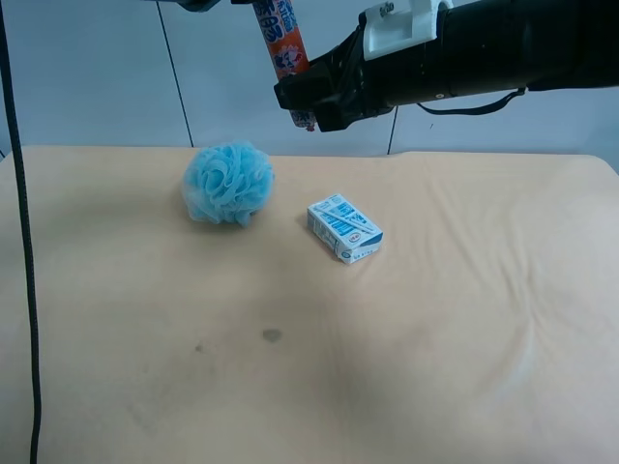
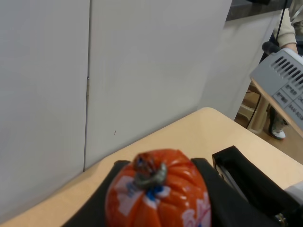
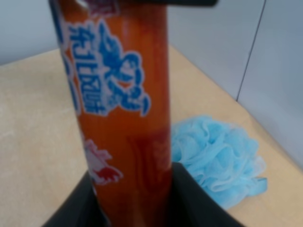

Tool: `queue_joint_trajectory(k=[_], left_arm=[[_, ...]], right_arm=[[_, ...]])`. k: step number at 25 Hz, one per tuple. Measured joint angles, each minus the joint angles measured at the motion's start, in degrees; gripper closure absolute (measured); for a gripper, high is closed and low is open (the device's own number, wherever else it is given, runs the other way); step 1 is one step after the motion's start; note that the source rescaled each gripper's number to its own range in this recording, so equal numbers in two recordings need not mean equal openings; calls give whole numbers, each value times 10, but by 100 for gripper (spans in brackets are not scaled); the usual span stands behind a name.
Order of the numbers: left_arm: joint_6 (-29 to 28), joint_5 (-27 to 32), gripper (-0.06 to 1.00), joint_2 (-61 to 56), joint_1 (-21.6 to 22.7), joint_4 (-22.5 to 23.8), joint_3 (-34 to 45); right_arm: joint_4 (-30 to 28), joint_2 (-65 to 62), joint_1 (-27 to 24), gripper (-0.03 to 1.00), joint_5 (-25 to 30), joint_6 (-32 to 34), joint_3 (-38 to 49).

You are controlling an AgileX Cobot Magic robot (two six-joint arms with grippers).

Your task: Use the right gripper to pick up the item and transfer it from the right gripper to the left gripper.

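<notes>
High above the table [image 1: 435, 338], your right gripper [image 1: 305, 101] clamped the item [image 1: 281, 43] at its lower end and your left gripper [image 2: 156, 201] at its top; had either arm pulled away with 2 grips on, it could have torn or slipped free

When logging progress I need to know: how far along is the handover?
Done: the sausage stick is lifted clear of the table. In hand: the right gripper grips its lower part, the left gripper its upper end. Left: the right gripper must release.
</notes>
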Motion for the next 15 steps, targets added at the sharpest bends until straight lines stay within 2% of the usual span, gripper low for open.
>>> queue_joint_trajectory(k=[2, 3, 4, 6, 8, 10, 13, 15], left_arm=[[0, 0, 93, 0, 0, 0, 0], [0, 0, 93, 0, 0, 0, 0], [2, 0, 94, 0, 0, 2, 0], [2, -2, 94, 0, 0, 3, 0], [4, -5, 94, 1, 0, 7, 0], [4, -8, 94, 1, 0, 12, 0], [4, -17, 94, 1, 0, 20, 0], [4, -20, 94, 1, 0, 21, 0]], right_arm=[[0, -1, 0, 95, -3, 0, 0], [1, -3, 0, 89, -8, 0, 0], [4, -6, 0, 81, -17, 1, 0], [9, -20, 0, 57, -44, 3, 0], [11, -40, 0, 42, -72, 10, -1], [11, -65, 0, 35, -101, 19, -1], [0, -104, 0, 32, -140, 42, -1], [-30, -129, 0, 31, -147, 80, -1]])
